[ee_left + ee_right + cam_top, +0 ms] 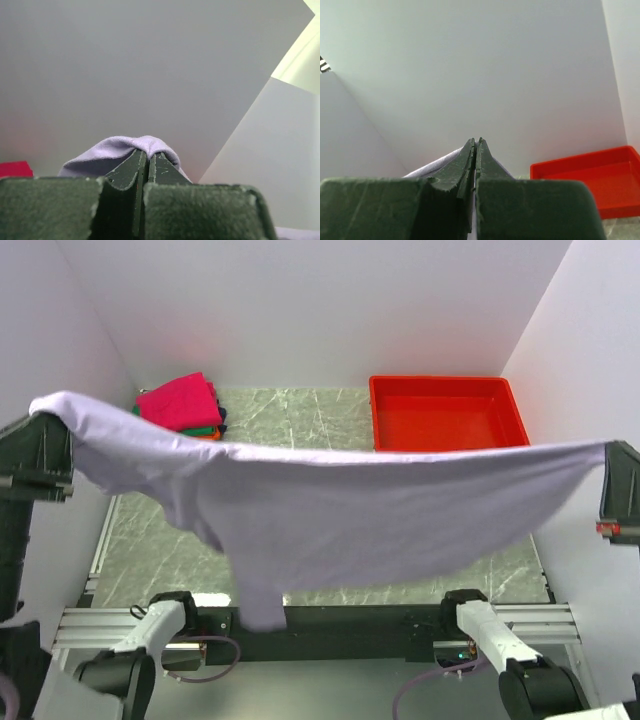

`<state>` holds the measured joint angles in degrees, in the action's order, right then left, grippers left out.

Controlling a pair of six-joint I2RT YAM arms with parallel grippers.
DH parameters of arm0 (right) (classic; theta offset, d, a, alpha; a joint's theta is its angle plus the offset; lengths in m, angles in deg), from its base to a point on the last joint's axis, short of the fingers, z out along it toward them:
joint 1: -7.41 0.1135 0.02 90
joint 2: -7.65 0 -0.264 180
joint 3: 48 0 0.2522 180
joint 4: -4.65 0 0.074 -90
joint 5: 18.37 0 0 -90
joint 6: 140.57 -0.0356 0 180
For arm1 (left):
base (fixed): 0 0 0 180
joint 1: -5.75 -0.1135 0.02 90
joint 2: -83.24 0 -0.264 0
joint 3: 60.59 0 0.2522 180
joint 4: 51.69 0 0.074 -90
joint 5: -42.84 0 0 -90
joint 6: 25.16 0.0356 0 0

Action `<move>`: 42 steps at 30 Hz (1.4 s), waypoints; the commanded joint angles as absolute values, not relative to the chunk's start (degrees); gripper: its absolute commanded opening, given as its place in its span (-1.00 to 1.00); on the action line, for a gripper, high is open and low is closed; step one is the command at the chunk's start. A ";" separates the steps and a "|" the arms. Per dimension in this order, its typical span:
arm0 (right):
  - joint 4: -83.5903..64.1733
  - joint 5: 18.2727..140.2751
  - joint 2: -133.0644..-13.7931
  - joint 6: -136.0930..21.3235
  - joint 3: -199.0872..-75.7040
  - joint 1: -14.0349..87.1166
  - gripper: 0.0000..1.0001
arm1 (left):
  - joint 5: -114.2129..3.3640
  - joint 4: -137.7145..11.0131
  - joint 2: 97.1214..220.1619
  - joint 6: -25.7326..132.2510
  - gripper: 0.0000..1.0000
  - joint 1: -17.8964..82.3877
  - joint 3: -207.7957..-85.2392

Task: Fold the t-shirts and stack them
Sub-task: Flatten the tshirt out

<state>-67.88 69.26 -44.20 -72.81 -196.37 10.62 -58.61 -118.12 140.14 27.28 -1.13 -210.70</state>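
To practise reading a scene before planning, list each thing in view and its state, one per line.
lavender t-shirt: unfolded, stretched in the air between both grippers.
left gripper: shut on one end of it.
right gripper: shut on the other end.
folded t-shirts: stacked at the table's far left corner, magenta on top.
red tray: upright, nothing visible inside.

1. The top external camera looks down from above and behind the arm bases, far enough back to take in the table, the red tray and the lavender t-shirt.
2. The left wrist camera sits close behind the left tool, looking along it at a white wall.
3. The right wrist camera sits likewise behind the right tool and shares the red tray with the top view; all three views show the lavender t-shirt.
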 commanded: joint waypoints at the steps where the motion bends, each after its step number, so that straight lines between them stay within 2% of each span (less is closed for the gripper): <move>1: -68.26 66.80 -44.29 -73.42 -192.21 10.23 -1.00 | -51.29 -115.56 138.44 26.61 -0.99 2.14 -203.05; 5: -64.24 66.89 -42.54 -73.86 -179.04 10.23 -1.00 | -58.22 -111.08 138.34 24.42 -0.99 2.32 -185.42; 8: -59.93 65.05 -40.95 -72.64 -161.85 10.23 -1.00 | -60.70 -103.62 138.26 23.09 -0.99 2.41 -172.50; 14: -47.83 64.33 -44.11 -70.00 -139.67 10.23 -1.00 | -65.51 -93.59 146.83 24.67 -0.99 2.49 -158.31; 18: -36.73 63.99 -49.46 -68.68 -124.44 10.23 -1.00 | -65.45 -88.14 156.43 27.65 -0.99 8.29 -154.60; 23: -29.52 62.58 -60.71 -65.69 -120.91 10.14 -1.00 | -63.43 -86.90 166.79 31.87 -0.99 9.88 -153.89; 28: -28.27 61.00 -70.81 -63.67 -122.75 9.87 -1.00 | -65.35 -89.01 175.86 34.78 -0.99 9.88 -156.96; 42: -28.89 58.71 -81.73 -65.25 -128.64 9.70 -1.00 | -66.15 -91.56 187.21 34.43 -0.99 9.96 -164.08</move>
<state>-30.92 60.78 -81.29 -65.03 -125.53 10.09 -64.46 -93.01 186.52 33.97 10.04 -160.89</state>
